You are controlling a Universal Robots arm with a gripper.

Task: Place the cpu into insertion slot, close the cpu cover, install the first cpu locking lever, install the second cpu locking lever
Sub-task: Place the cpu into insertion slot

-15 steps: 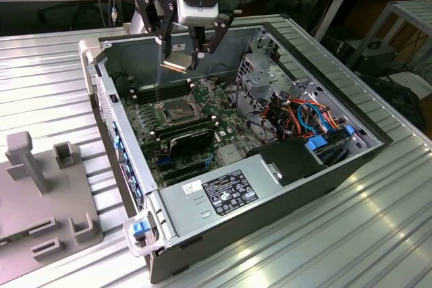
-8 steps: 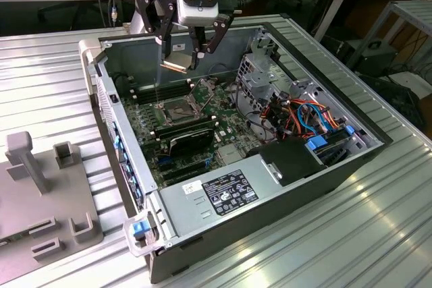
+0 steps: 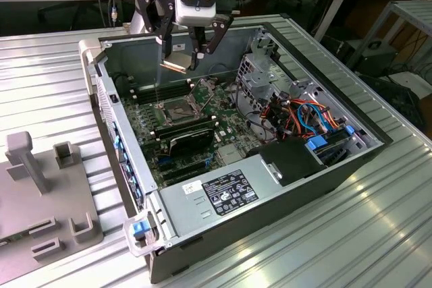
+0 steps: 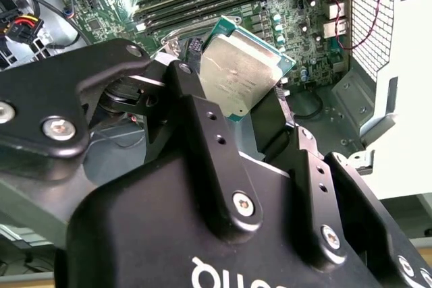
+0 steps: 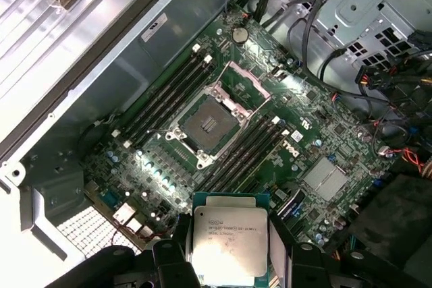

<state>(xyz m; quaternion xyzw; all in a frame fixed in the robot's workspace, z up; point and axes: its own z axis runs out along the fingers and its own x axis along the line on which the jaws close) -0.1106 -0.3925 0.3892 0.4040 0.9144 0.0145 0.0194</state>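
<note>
Fingers (image 4: pixel 202 126) grip cpu (image 5: pixel 229 244) over open pc case (image 3: pixel 270 210); ribbed metal tbl (image 3: pixel 54 72).

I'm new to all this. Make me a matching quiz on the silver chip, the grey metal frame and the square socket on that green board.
Things:
1. small square silver-topped cpu
2. thin grey metal cpu cover
3. square insertion slot

States:
A. swung open beside the slot
B. empty
C. clamped in the black gripper, above the board

Pairs: 1-C, 2-A, 3-B
</note>
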